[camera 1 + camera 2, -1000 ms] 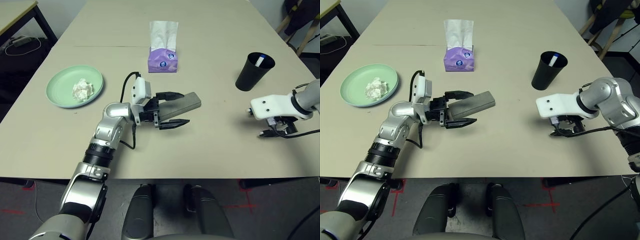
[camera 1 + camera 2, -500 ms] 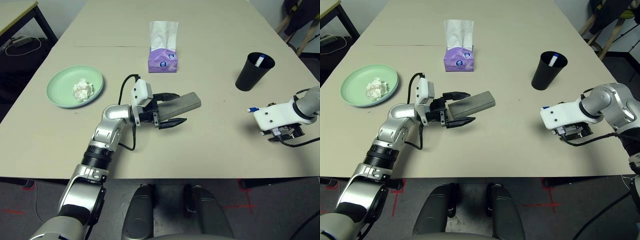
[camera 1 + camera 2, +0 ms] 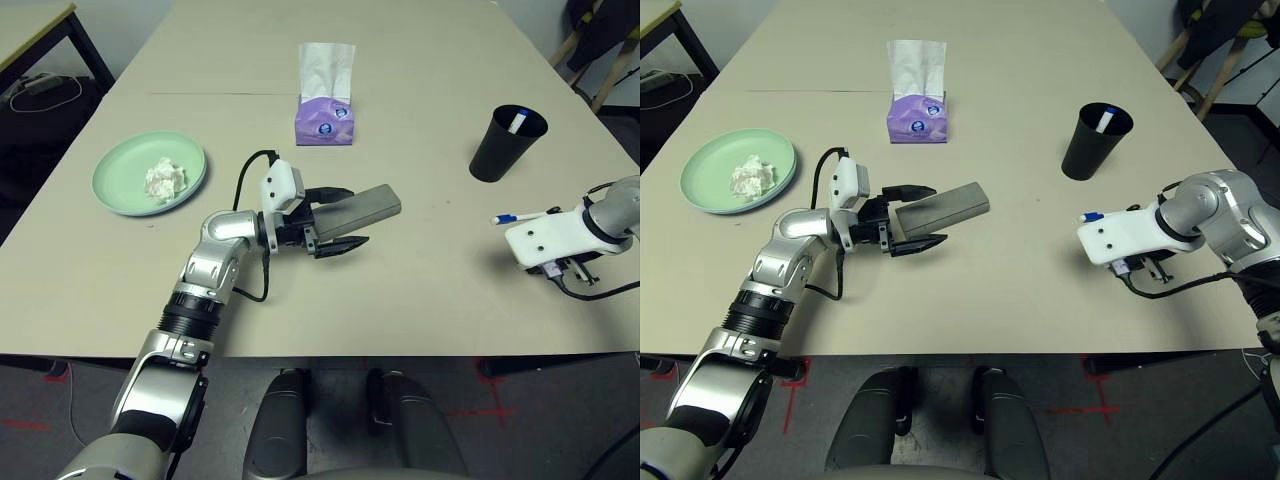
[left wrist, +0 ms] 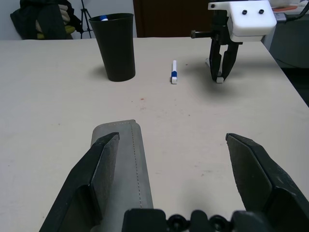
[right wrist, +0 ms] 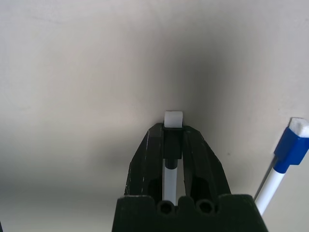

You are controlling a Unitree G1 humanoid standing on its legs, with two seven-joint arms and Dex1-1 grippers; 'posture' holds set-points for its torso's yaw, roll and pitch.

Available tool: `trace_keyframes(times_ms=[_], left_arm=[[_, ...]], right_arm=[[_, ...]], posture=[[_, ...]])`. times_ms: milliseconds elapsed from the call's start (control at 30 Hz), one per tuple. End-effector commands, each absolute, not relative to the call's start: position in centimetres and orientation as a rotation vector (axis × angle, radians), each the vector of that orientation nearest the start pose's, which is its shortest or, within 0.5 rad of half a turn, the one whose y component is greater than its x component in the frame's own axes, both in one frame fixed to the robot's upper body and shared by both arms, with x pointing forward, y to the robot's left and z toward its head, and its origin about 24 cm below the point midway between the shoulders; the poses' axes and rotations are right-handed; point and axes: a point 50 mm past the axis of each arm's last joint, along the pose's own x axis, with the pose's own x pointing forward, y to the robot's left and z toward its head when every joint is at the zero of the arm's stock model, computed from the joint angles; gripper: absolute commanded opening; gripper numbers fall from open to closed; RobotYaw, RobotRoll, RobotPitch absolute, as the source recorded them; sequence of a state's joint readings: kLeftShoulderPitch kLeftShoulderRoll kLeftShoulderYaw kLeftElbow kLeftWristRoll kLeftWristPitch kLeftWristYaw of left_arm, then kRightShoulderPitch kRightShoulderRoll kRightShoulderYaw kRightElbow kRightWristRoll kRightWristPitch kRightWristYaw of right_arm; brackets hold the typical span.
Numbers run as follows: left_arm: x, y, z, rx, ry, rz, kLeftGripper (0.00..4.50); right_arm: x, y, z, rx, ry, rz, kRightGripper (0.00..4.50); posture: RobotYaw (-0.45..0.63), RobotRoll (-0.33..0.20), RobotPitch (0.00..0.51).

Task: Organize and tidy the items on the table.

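Right claw (image 5: 173, 129) over the table's (image 3: 430, 300) right side: pressed together, pinching a slim white pen (image 5: 170, 186), its white end just past the tips. Blue-ended white pen (image 3: 518, 217) lies just beside, roughly left-right, blue end left. Left claw (image 3: 357, 216), left of centre: fingers spread wide. Grey oblong glasses case (image 3: 370, 208) lies lengthwise from the claw, long axis rightward and slightly far, free end beyond the tips; it sits toward the far finger (contact? can't tell). Far left: pale green plate (image 3: 112, 178), crumpled white tissue wad (image 3: 165, 180) on top. Far right: black cup (image 3: 497, 150), pen (image 3: 518, 121) inside. Farthest, near centre: purple tissue box (image 3: 324, 122), round blue logos, lettering too small to read.
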State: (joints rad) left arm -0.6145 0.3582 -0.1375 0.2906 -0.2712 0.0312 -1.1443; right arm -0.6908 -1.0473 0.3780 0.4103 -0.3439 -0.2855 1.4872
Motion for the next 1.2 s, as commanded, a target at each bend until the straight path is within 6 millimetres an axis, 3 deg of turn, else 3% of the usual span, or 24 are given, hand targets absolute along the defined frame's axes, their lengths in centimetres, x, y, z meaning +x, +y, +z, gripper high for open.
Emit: trace_keyframes(times_ms=[33, 267, 433, 567, 800, 1000, 1200], left_arm=[[32.0, 11.9, 13.8, 0.286, -0.122, -1.311, 4.50], [32.1, 12.1, 13.8, 0.293, -0.121, -1.311, 4.50], [32.3, 12.0, 13.9, 0.294, -0.126, -1.310, 4.50], [32.6, 12.1, 14.0, 0.289, -0.135, -1.272, 4.50], [33.9, 12.4, 15.4, 0.285, -0.196, -1.140, 4.50], [34.1, 12.4, 15.8, 0.284, -0.199, -1.141, 4.50], [34.2, 12.5, 15.7, 0.279, -0.190, -1.147, 4.50]], right_arm=[[29.7, -27.8, 17.1, -1.397, 0.797, 1.283, 0.42], [29.4, -26.4, 20.8, -1.112, 0.731, 1.326, 0.42], [30.2, -25.3, 23.6, -0.729, 0.569, 1.270, 0.42], [30.6, -24.3, 23.7, -0.459, 0.358, 1.190, 0.42], [29.1, -22.3, 21.8, -0.128, 0.145, 1.067, 0.42], [28.9, -21.8, 21.8, -0.018, -0.086, 0.852, 0.42], [30.0, -23.3, 23.9, -0.004, -0.371, 0.544, 0.42]], posture=[[0.05, 0.000, 0.186], [0.04, 0.000, 0.180], [0.03, 0.000, 0.172], [0.02, 0.000, 0.164], [0.02, 0.000, 0.160], [0.01, 0.000, 0.154], [-0.01, 0.000, 0.154]])
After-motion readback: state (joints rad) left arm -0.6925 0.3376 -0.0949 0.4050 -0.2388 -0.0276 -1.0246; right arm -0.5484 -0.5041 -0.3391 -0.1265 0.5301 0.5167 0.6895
